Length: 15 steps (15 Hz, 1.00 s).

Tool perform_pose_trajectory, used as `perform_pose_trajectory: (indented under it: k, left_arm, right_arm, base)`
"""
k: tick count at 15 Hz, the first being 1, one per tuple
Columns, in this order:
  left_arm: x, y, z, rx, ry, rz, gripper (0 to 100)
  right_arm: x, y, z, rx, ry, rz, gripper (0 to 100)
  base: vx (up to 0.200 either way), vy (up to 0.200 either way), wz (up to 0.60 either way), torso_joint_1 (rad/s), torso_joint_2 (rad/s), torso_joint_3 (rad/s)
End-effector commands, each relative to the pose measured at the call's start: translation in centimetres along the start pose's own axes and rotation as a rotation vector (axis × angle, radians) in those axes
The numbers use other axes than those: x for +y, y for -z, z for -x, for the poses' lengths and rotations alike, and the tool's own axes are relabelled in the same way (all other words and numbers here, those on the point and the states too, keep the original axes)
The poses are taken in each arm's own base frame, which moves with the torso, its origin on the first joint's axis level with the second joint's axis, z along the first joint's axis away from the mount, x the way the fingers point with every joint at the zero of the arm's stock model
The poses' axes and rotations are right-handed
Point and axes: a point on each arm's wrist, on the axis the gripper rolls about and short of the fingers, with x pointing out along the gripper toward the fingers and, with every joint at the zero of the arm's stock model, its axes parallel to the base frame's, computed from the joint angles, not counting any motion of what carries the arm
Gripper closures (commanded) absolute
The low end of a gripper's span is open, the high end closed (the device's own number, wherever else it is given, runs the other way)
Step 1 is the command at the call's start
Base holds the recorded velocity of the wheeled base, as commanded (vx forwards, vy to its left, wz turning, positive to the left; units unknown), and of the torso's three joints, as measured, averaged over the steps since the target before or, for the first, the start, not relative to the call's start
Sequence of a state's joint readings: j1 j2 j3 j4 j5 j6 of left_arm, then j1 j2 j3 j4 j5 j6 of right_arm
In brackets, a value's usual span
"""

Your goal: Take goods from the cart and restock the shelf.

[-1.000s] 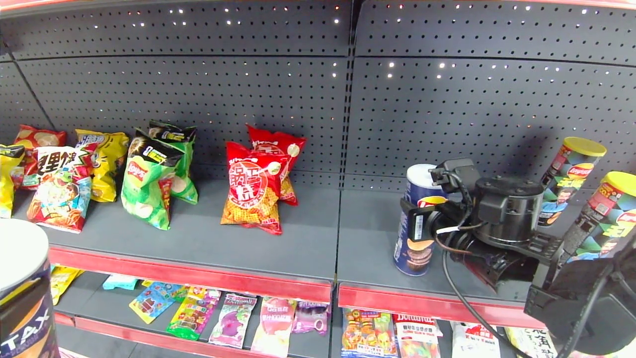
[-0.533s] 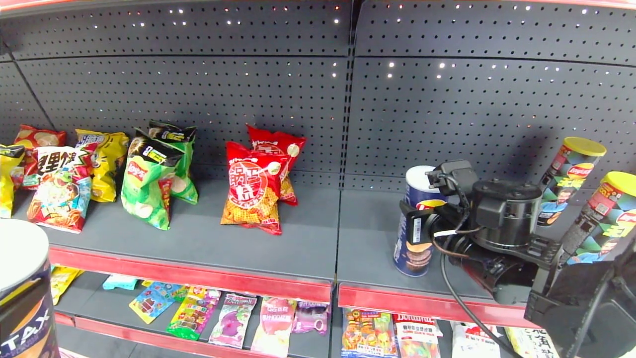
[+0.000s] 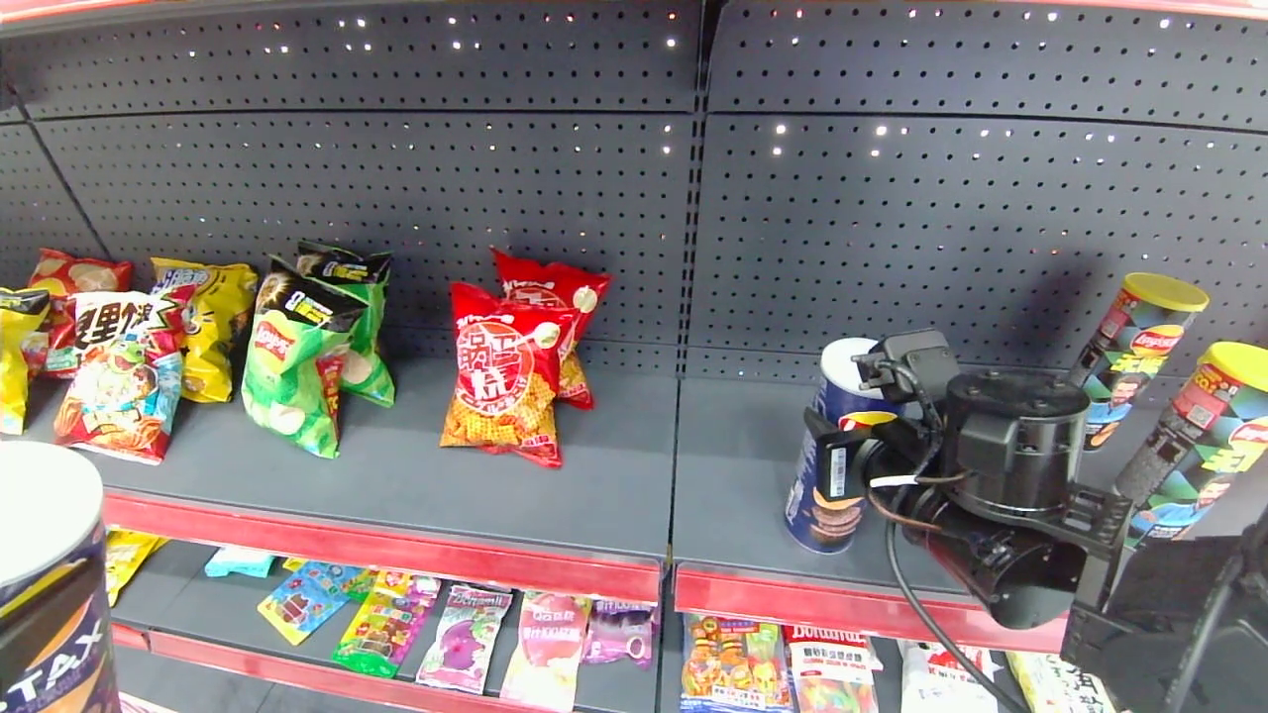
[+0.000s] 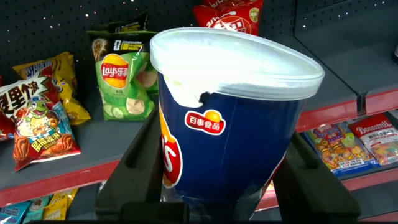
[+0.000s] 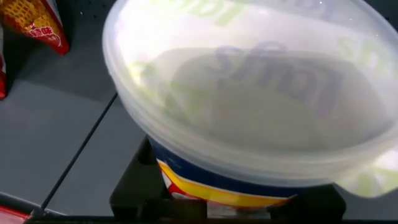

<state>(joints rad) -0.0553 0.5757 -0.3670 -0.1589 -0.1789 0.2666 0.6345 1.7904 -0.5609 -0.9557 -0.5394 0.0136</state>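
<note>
1. Nearest, in the lower left corner of the head view, the left gripper [image 4: 217, 186] is clamped on the first blue can [image 3: 45, 584]. Its black fingers [image 4: 134, 165] press against both sides of the can's body. The white lid is on, so the contents are hidden.
2. Right of centre, the right gripper [image 3: 842, 463] grips the second blue can [image 3: 832, 510] around its middle, with one labelled finger across the can's front. This can tilts slightly, its top leaning toward the right. Its base is at the board of the shelf [image 3: 594, 495], just behind the red front edge. I cannot tell whether it rests there. Its translucent lid [image 5: 249, 93] is shut.
3. Along the bottom of the frame, the lower shelf [image 3: 396, 693] holds a row of candy packets [image 3: 466, 634] lying flat.
4. On the main shelf, two red bags [image 3: 505, 386] stand at centre, one behind the other. Two green bags [image 3: 302, 361] stand to their left. A cluster of yellow and red bags [image 3: 119, 366] fills the left edge.
5. At the far right, two yellow-lidded cans [image 3: 1139, 337] lean behind the right arm, lids shut, near the pegboard back wall [image 3: 446, 198].
</note>
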Motion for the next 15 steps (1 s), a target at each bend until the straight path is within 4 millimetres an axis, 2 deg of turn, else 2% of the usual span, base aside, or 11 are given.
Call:
perform_pose_trajectory:
  k: [1, 8, 9, 15]
  left_arm:
    - [0.01, -0.03, -0.01, -0.001, 0.0, 0.0, 100]
    - [0.0, -0.04, 0.04, -0.004, -0.001, -0.001, 100]
    - [0.01, -0.04, 0.04, -0.003, -0.002, -0.001, 100]
    - [0.0, -0.05, 0.07, -0.005, -0.002, -0.001, 100]
  right_arm:
    - [-0.03, 0.22, 0.07, 0.01, 0.0, 0.007, 100]
    - [0.07, 0.02, -0.07, 0.003, -0.005, 0.002, 100]
    - [0.07, 0.02, -0.07, 0.003, -0.006, 0.0, 0]
    - [-0.09, -0.12, 0.29, -0.002, -0.009, -0.004, 0]
  base:
    - [0.0, 0.0, 0.0, 0.0, 0.0, 0.0]
    - [0.0, 0.0, 0.0, 0.0, 0.0, 0.0]
    - [0.0, 0.0, 0.0, 0.0, 0.0, 0.0]
    - [0.0, 0.0, 0.0, 0.0, 0.0, 0.0]
